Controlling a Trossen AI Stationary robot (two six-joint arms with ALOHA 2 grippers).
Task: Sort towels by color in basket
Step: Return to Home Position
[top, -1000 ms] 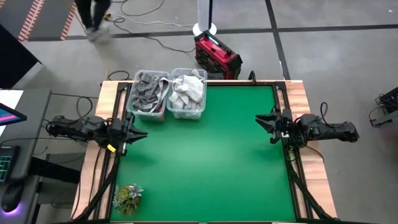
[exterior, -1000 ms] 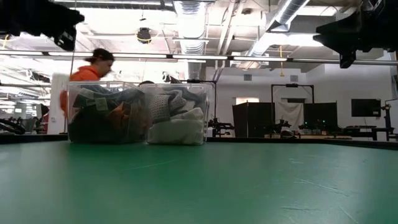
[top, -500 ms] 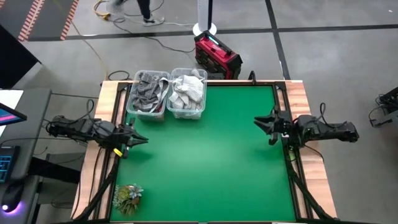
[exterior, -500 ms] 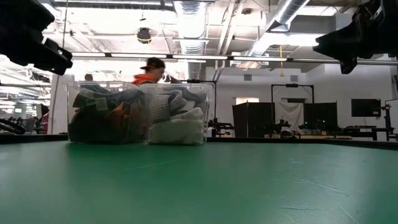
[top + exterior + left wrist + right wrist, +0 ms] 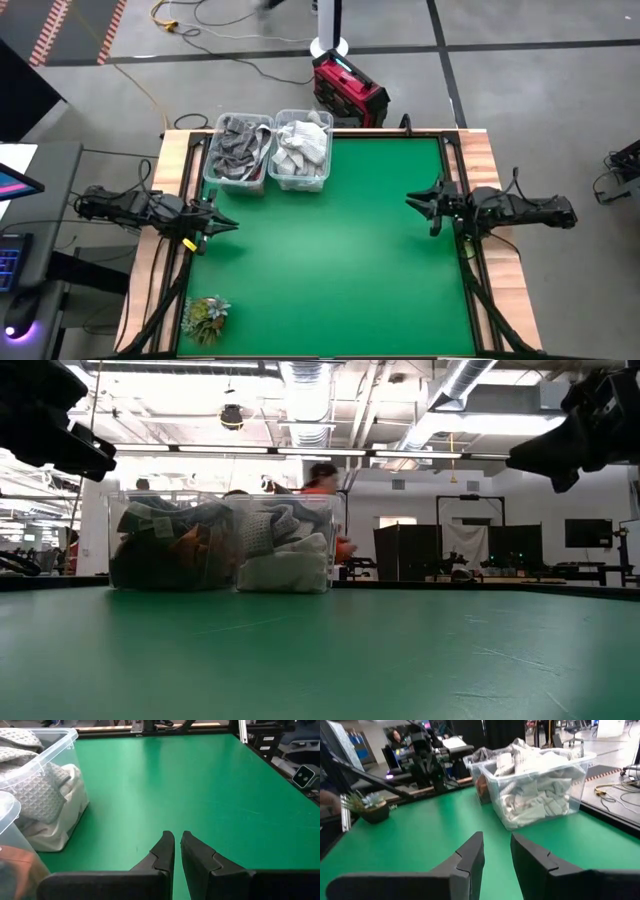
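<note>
Two clear plastic baskets stand side by side at the table's far left. The left basket holds dark grey, plaid and rust-orange towels. The right basket holds white and light grey towels. My left gripper hovers over the table's left edge, near side of the baskets, shut and holding nothing. My right gripper hovers over the right edge, pointing toward the table's middle, its fingers open with nothing between them.
A small green plant sits at the table's near left corner. A red case stands on the floor beyond the far edge. The green mat between the arms is bare. A person passes behind the table.
Both grippers have tipped downward while their arms stayed in place; the left one shows lower in the low view, the right one slightly lower. Neither has opened or shut. The baskets and towels have not moved. A person has walked across behind the table.
</note>
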